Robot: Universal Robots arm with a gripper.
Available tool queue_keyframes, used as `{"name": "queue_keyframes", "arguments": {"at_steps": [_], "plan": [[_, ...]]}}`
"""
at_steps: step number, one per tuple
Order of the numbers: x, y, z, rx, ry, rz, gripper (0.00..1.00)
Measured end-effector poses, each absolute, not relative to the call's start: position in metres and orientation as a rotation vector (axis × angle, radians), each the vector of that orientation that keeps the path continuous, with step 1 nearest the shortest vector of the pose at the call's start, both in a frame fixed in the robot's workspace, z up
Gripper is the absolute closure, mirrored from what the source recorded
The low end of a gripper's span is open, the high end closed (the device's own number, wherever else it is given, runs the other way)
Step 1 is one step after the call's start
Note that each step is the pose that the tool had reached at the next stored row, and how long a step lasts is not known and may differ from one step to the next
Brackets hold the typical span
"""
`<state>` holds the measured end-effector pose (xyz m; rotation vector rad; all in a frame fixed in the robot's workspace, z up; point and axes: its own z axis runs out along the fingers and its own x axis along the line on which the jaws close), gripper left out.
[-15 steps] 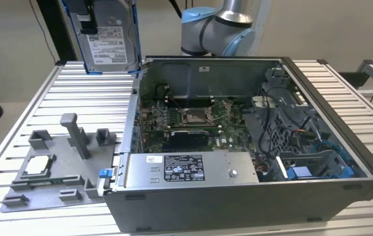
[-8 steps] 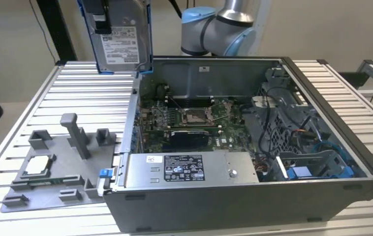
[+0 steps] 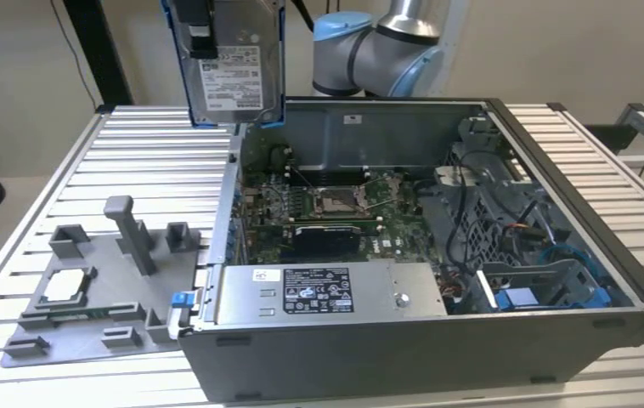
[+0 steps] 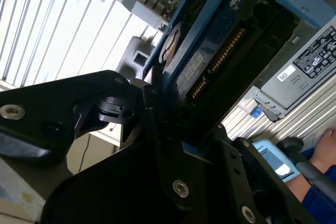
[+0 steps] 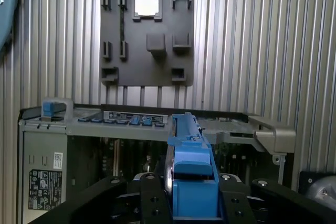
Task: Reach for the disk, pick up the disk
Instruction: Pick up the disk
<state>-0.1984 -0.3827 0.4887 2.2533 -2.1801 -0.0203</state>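
1. One flat silver-metal disk [image 3: 231,75] in a blue plastic frame hangs upright above the open computer case [image 3: 413,357]; the exterior view shows its white label.
2. The first wrist view shows the black gripper [image 5: 192,195] clamped on its blue edge.

The exterior view's top edge cuts off the disk [image 3: 231,72] and the robot arm [image 3: 373,51]. In the first wrist view the disk's lower end is hidden between the fingers [image 5: 153,200]; the second wrist view's edge crops a person's hand [image 4: 326,150].
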Motion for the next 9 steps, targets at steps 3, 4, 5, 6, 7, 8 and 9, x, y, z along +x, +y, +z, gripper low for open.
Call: {"name": "queue_keyframes", "arguments": {"at_steps": [3, 4, 5, 6, 7, 8, 9], "plan": [[-0.188, -0.383, 0.489, 2.253, -2.180, -0.021, 1.00], [-0.185, -0.383, 0.489, 2.253, -2.180, -0.021, 1.00], [-0.182, -0.383, 0.489, 2.253, -2.180, -0.021, 1.00], [-0.178, -0.383, 0.489, 2.253, -2.180, -0.021, 1.00], [-0.174, -0.383, 0.489, 2.253, -2.180, -0.021, 1.00], [-0.170, -0.383, 0.489, 2.253, -2.180, -0.021, 1.00], [-0.166, -0.383, 0.489, 2.253, -2.180, -0.022, 1.00]]}}
